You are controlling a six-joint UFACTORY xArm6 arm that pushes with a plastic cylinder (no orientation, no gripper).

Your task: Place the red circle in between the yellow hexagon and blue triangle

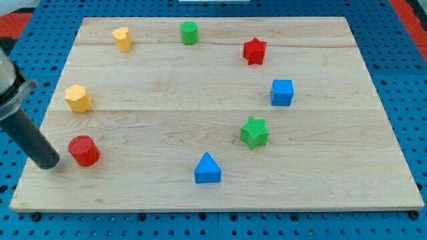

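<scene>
my tip [48, 162] just left of red circle [84, 150] | yellow hexagon [78, 99] above | blue triangle [207, 169] well right | no fingers, bare rod

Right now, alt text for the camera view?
My tip sits just left of the red circle, low on the wooden board's left side. The yellow hexagon lies above it, the blue triangle off to its right.

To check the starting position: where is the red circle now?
The red circle sits near the board's bottom-left corner, below the yellow hexagon, with my tip just to its left.
</scene>
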